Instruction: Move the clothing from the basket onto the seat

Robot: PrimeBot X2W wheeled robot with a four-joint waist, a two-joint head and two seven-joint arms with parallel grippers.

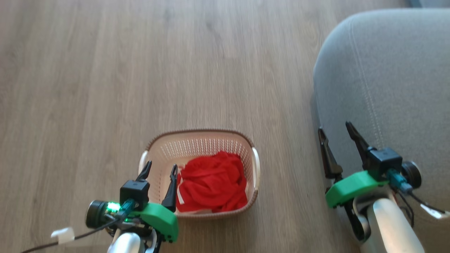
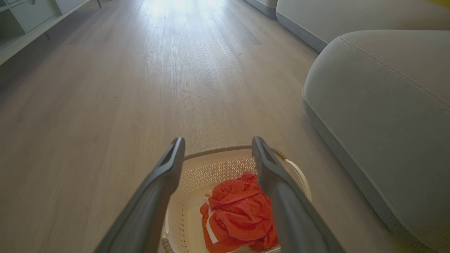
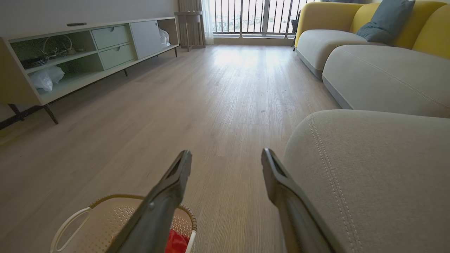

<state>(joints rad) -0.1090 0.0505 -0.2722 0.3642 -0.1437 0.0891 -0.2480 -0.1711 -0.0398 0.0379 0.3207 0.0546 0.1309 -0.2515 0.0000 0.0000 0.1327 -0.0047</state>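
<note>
Cream basket (image 1: 200, 133), long axis across the head view, red clothing (image 1: 211, 184) inside

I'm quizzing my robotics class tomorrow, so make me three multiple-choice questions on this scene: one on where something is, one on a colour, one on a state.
1. Where is the clothing? A on a table; B in the basket; C on a hanger.
2. What colour is the basket's rim? A blue; B black; C brown.
3. How is the left gripper? A open; B shut on the clothing; C shut, empty.
Answers: 1 B, the red heap lies inside the basket's walls. 2 C, the woven-look rim reads brown. 3 A, its fingers stand apart with nothing between them.
</note>
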